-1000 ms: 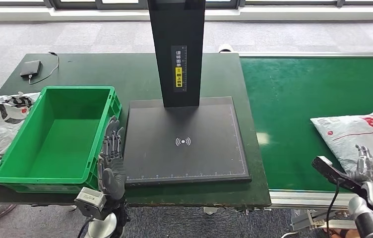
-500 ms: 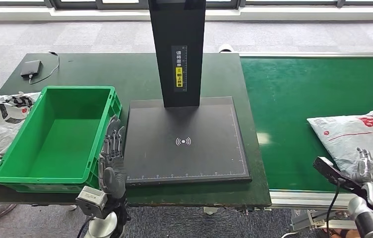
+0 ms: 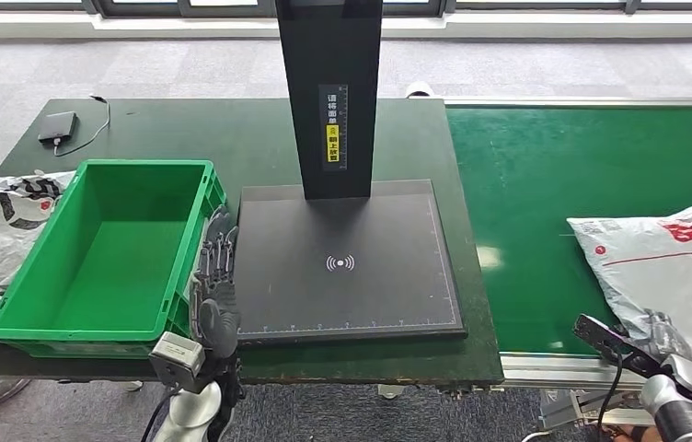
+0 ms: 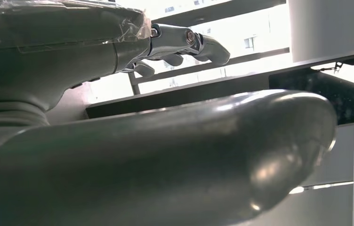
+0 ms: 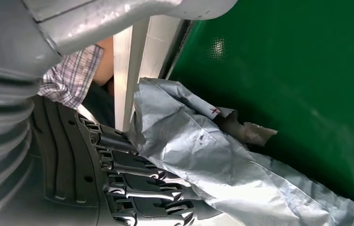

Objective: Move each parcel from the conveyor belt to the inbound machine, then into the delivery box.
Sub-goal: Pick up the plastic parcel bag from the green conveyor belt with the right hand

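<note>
Now parcel (image 3: 672,272) further along belt (image 3: 554,184), right hand (image 3: 664,333) lower at its near edge, grasp unclear.

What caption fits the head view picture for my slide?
Right robot hand reaches a grey parcel on the green belt; green box waits.

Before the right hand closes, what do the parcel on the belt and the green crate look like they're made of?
The parcel looks like a thin grey-white plastic mailer bag, slightly glossy: it creases and crumples softly in the right wrist view. The green crate looks like rigid moulded plastic, smooth and semi-glossy, with a thick rim and straight walls. The green belt seems a matte rubbery sheet, though that is less certain.
</note>
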`<state>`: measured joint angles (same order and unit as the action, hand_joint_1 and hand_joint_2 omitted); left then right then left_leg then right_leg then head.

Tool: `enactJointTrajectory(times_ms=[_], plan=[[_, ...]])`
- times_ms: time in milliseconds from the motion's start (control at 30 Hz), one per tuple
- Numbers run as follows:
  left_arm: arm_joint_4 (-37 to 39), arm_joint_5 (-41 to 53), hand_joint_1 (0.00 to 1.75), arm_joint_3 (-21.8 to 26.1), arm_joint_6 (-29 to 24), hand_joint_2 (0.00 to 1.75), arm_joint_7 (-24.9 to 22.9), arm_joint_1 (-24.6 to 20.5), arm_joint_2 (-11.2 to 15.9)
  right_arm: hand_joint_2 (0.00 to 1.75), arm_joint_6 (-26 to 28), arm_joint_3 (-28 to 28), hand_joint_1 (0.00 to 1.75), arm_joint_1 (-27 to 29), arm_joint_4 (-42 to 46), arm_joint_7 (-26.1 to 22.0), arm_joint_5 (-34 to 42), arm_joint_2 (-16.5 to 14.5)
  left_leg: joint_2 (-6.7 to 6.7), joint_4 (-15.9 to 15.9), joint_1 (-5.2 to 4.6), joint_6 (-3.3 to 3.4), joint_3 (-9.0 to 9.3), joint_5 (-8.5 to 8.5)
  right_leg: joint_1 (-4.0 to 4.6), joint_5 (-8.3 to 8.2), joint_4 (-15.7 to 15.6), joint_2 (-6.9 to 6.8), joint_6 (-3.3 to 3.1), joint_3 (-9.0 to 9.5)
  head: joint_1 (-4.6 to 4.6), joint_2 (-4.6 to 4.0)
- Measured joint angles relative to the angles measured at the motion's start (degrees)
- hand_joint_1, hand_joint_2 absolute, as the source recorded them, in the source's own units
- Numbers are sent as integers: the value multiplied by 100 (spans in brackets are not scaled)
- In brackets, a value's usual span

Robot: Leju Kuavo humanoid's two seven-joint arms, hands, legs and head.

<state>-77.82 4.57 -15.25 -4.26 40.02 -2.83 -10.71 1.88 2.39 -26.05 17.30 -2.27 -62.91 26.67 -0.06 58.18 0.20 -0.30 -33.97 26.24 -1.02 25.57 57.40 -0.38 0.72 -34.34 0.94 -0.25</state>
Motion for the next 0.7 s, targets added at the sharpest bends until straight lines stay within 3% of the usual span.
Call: enactJointTrajectory(times_ms=[233,500,633,700], plan=[[95,-8,0,1,5,0,0,-39,0,175,-62,33,0,0,-46,-3,-3,-5,-5,2,0,7,2,2,0,3,-1,-10,5,8,0,0],[192,4,0,1,14,0,0,-120,0,175,-579,85,2,-27,-60,8,-71,-10,-8,7,1,12,10,5,1,5,-3,-12,8,21,0,0],[250,-28,0,1,11,0,0,-161,10,175,-844,108,175,-28,-71,13,-115,-13,-8,7,2,14,18,7,2,7,-7,-12,11,30,0,0],[295,-67,0,1,6,0,0,-194,27,175,-936,115,175,-29,-71,9,-155,-13,-8,7,3,16,27,9,3,9,-11,-12,13,43,0,0]])
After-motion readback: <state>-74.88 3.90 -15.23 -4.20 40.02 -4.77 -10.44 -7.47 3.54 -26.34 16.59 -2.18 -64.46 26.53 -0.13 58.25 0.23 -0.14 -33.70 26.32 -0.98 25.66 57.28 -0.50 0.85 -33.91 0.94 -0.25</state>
